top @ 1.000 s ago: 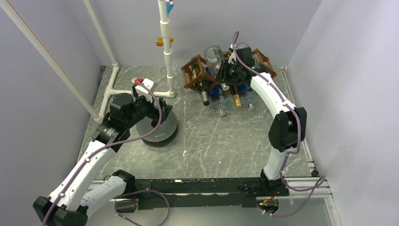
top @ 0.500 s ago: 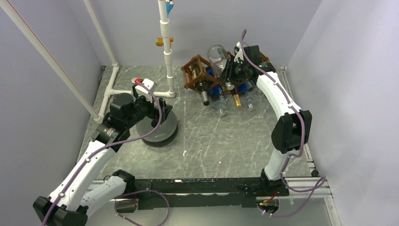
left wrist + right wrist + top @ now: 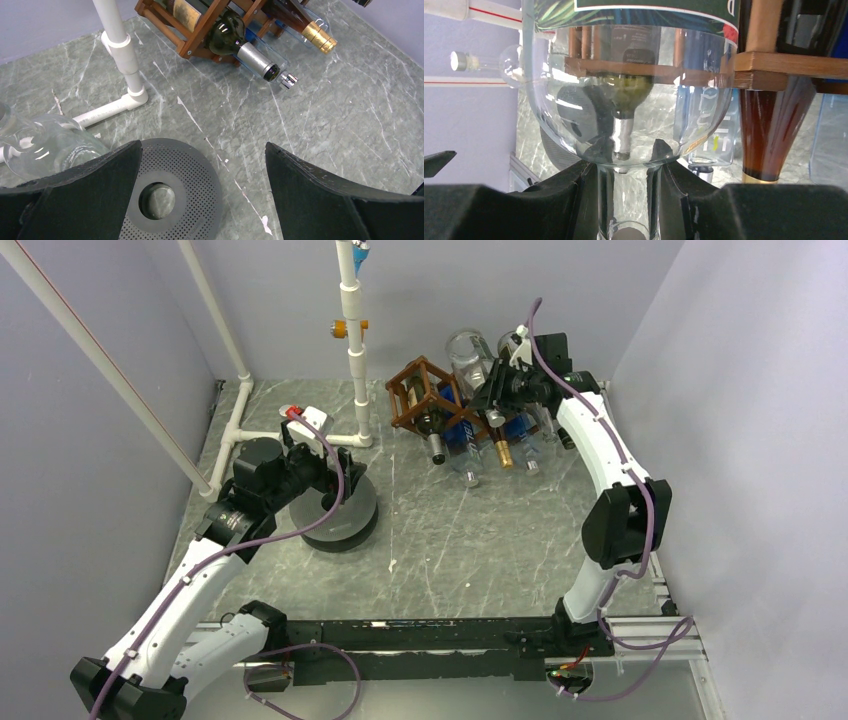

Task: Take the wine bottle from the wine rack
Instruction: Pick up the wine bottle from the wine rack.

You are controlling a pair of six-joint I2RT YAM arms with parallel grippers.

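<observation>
Grey-green marbled desk (image 3: 450,540) carries every item. The landmark for this report is the rack (image 3: 415,392), a brown wooden lattice standing at the desk's far side.

Right arm (image 3: 605,455): reaches from the desk's near edge up to the rack's right end.

Left arm (image 3: 200,570): ends well apart from the rack, to its near left.

White pipe frame (image 3: 352,350): upright post just left of the rack, apart from it.

Dark grey perforated disc (image 3: 335,515): flat on the desk, near-left of the rack and well apart from it.

Clear bottle (image 3: 465,348): the task's item. It is held up over the rack's middle, base towards the back wall, neck towards the wrist. In the right wrist view its shoulder sits in front of the rack's slats, which show through the glass. Whether it touches the rack cannot be told.

Other bottles lie in the rack with necks pointing out of its near face. A green bottle (image 3: 230,37) with a silver-foil neck is at the rack's left end. An amber bottle (image 3: 774,125) with a gold-foil neck is just beside the clear bottle.

Right jaws: pinching the clear bottle by its neck, one pad on each side.

Left jaws: spread wide, holding nothing, poised over the disc, well apart from the rack.
</observation>
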